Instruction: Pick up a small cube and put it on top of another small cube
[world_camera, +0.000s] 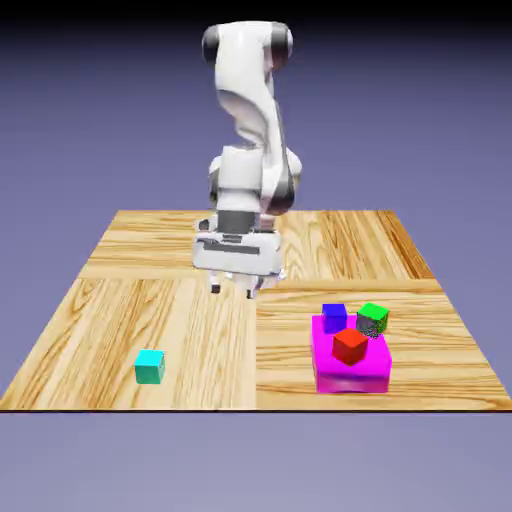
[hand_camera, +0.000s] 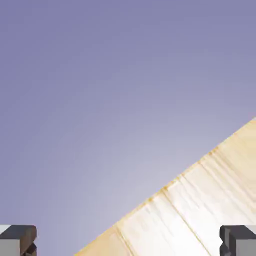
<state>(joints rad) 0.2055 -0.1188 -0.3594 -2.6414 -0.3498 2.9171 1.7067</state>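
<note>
Exterior view: arm (world_camera: 250, 150) folded, fingers (world_camera: 233, 289) spread wide, empty, pointing down above the table (world_camera: 120, 300).

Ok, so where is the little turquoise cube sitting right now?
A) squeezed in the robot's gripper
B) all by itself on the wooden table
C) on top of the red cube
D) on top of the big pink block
B: the turquoise cube sits alone on the wooden table, at the exterior view's left, far from the pink block, and the open gripper holds nothing.
</note>
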